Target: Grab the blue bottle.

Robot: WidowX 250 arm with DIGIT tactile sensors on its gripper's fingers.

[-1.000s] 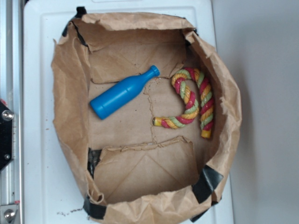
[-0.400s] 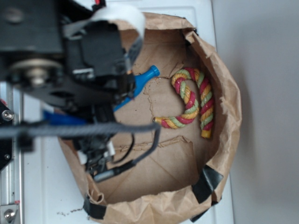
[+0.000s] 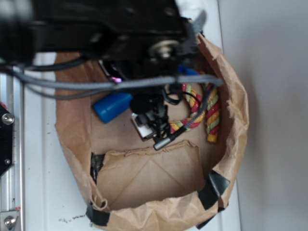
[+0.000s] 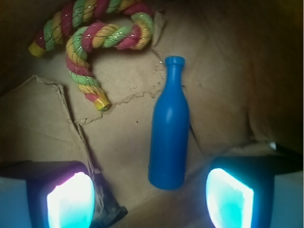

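Currently the end effector [image 4: 151, 202] is spread wide, with its two fingers [image 4: 70, 200] at the lower left and lower right of the wrist view, and nothing is held between them. The blue bottle [image 4: 169, 130] lies on its side in line with the gap between the fingers, its base nearest the end effector and its rimmed neck pointing away. No finger touches the bottle.

Beyond the bottle, up and to the left in the wrist view, lies a twisted rope [image 4: 92, 35] of red, yellow and green strands, bent into a hook shape. One rope end rests near the bottle but apart from it.

Both items lie on the creased floor of an open brown paper bag [image 3: 154, 185] with black tape at its corners. In the exterior view the arm [image 3: 110, 29] and its cables cover most of the bottle; only the bottle's base end shows. The bag rests on a white table [image 3: 38, 159].
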